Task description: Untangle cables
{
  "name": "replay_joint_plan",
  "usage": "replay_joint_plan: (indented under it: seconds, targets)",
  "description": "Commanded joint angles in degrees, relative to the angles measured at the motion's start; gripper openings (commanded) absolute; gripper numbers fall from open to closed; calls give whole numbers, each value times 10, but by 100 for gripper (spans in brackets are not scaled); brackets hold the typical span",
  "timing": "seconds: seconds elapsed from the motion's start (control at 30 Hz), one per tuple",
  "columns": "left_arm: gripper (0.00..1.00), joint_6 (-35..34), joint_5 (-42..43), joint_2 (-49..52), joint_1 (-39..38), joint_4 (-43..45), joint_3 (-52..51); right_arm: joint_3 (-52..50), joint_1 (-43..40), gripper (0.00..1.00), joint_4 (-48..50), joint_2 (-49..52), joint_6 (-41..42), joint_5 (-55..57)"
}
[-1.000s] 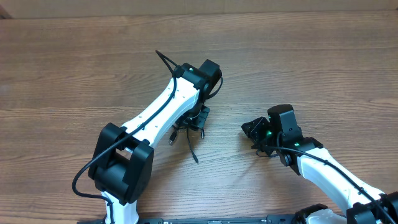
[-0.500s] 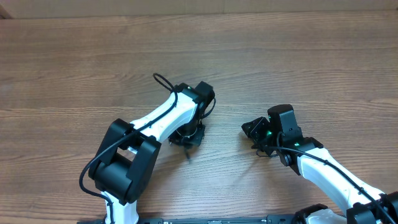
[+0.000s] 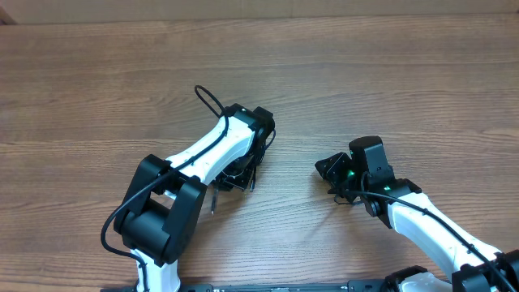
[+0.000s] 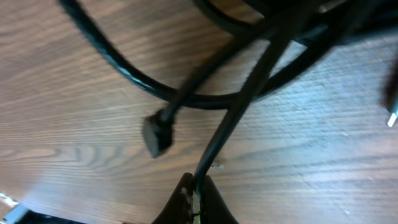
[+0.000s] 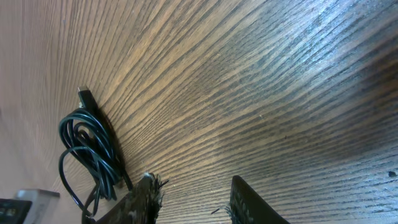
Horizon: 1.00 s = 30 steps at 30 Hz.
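A broad brown wood-grain table [image 3: 389, 65] fills the overhead view, and both arms reach over it from the near edge. The white-shelled left arm with black joints [image 3: 207, 150] stretches up toward the middle of the table. A thicker black cable fixed to that arm [image 3: 208, 101] loops out above its wrist. The matching white-and-black right arm [image 3: 422, 223] comes in from the lower right corner and ends well apart from the left one. The left gripper [image 3: 237, 177] points down at the table under its wrist. In its own camera the left gripper's tips [image 4: 194, 198] are pressed together on one black strand [image 4: 214, 146], which rises from between them. The right gripper [image 3: 331, 170] hangs low over bare wood. Its two dark fingers [image 5: 146, 193] stand partly apart with nothing between them. The bunch of thin black flexible cables [image 4: 249, 81] hangs in the air from the left gripper, its strands crossing one another close to the wood, and a loose end [image 3: 214, 198] trails out toward the near edge. From the right wrist, a coiled part of the cables [image 5: 87, 149] hangs above the wood off to one side of the fingers, not touching them. A small square black plug [image 4: 157, 134] hangs above the wood just beside the gripped strand. A silver-tipped plug end [image 4: 393, 118] shows at the edge of the left wrist view.
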Motion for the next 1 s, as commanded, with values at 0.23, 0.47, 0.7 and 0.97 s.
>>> replay_joint_plan:
  seconds: [0.23, 0.47, 0.7, 0.97]
  targets:
    - [10, -38, -99, -7, 8, 8, 12, 9, 3, 36, 2, 0, 0, 6]
    - [11, -36, -92, -7, 24, 15, 19, 9, 3, 36, 2, 0, 0, 6]
    - [19, -31, -22, -7, 25, -4, 113, 9, 3, 36, 3, 0, 0, 6]
    - [30, -31, 148, -6, 26, 122, 134, 9, 3, 35, 3, 0, 0, 6]
